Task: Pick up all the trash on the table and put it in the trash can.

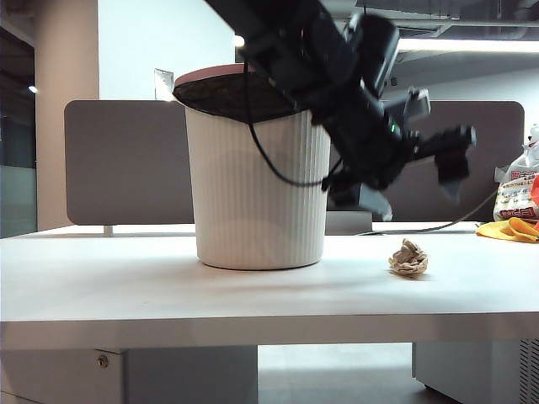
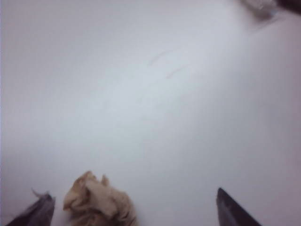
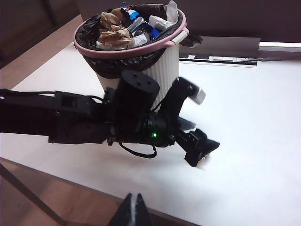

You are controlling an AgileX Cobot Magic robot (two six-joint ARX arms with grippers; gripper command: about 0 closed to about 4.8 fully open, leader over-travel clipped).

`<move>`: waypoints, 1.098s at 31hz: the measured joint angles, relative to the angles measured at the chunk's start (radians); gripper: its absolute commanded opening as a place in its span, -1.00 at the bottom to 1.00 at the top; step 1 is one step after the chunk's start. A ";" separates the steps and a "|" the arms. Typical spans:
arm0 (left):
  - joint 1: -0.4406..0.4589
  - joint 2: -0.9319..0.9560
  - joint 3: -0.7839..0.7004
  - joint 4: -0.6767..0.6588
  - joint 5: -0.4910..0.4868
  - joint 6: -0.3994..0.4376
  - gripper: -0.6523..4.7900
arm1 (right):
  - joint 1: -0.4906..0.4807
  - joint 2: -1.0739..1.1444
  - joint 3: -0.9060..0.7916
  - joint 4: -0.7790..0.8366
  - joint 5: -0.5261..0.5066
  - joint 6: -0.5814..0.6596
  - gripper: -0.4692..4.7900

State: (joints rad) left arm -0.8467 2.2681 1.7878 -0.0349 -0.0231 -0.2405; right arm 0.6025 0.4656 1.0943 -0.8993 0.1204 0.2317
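Where the white table [image 1: 126,286] meets its front edge, the scene is laid out thus:
Trash can [image 1: 257,189]: stood near the table's middle, its black liner filled with crumpled paper and wrappers.
Trash [image 1: 408,257]: one tan paper ball is seen lying near the front edge, right of the can.
Left gripper [image 2: 134,209]: held above that ball, fingers spread wide, nothing gripped.
Right gripper [image 3: 131,209]: only dark fingertips are shown beyond the table's edge; it is shut on nothing.
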 measured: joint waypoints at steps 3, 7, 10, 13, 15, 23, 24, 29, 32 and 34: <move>0.006 0.033 0.000 -0.003 0.001 -0.001 1.00 | 0.000 0.011 0.000 0.000 0.000 0.000 -0.84; 0.011 0.053 -0.003 -0.003 0.005 -0.016 1.00 | 0.000 0.038 0.000 0.000 -0.006 -0.001 -0.84; 0.015 0.055 -0.002 0.030 0.008 -0.025 1.00 | 0.000 0.061 0.000 0.000 -0.024 -0.001 -0.84; 0.017 0.064 0.000 0.053 0.004 -0.056 1.00 | 0.000 0.078 -0.001 0.000 -0.042 -0.001 -0.84; 0.017 0.078 0.000 0.054 0.004 -0.088 1.00 | 0.000 0.080 -0.001 0.004 -0.046 -0.001 -0.84; 0.016 0.110 -0.002 0.071 0.004 -0.132 0.46 | 0.000 0.080 0.000 0.038 -0.053 -0.008 -0.84; 0.017 0.110 -0.002 0.077 0.004 -0.132 0.12 | 0.000 0.080 0.000 0.038 -0.053 -0.012 -0.84; 0.017 0.110 -0.002 0.077 0.011 -0.132 -0.78 | 0.000 0.080 0.000 0.038 -0.053 -0.019 -0.84; 0.017 0.110 -0.002 0.087 0.011 -0.137 -0.78 | 0.000 0.080 0.000 0.038 -0.053 -0.019 -0.84; 0.017 0.110 -0.002 0.092 0.013 -0.135 -0.78 | 0.000 0.080 0.000 0.038 -0.053 -0.019 -0.84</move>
State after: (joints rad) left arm -0.8295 2.3783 1.7859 0.0570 -0.0105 -0.3756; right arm 0.6029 0.5453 1.0939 -0.8616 0.0669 0.2123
